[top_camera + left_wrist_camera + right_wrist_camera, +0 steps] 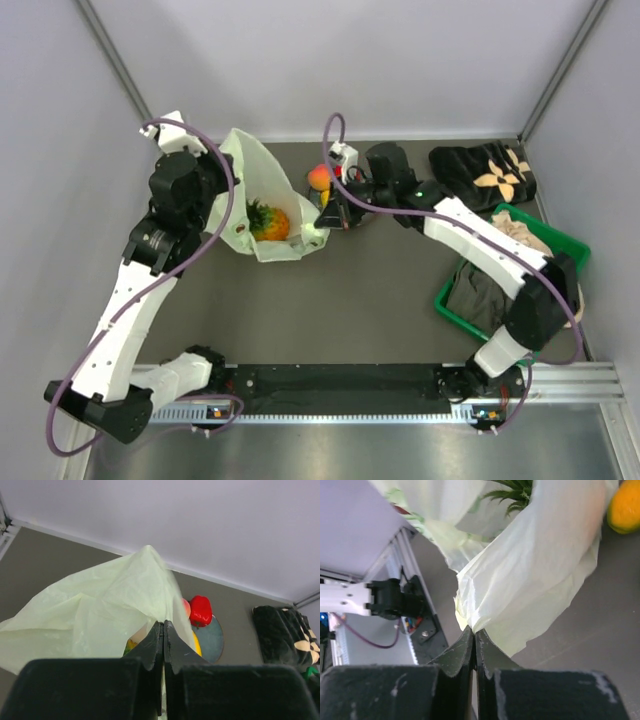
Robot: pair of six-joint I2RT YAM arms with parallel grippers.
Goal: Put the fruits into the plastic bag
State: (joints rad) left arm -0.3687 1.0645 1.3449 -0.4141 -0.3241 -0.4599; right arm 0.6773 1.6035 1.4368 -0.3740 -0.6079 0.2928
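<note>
The pale green plastic bag [262, 205] lies open at the back left of the table. An orange pineapple [268, 224] with a green crown sits inside it. My left gripper [222, 205] is shut on the bag's left edge [150, 580]. My right gripper [325, 215] is shut on the bag's right edge [520, 580]. A yellow-red mango [319, 177] lies just right of the bag on a grey plate [212, 640]. A red round fruit [200, 611] and a yellow piece [196, 642] show on the plate in the left wrist view. The mango [626, 507] shows in the right wrist view.
Dark clothes with a flower print [485, 175] lie at the back right. A green basket [505, 270] with clothes stands at the right edge. The black rail [340, 390] runs along the near edge.
</note>
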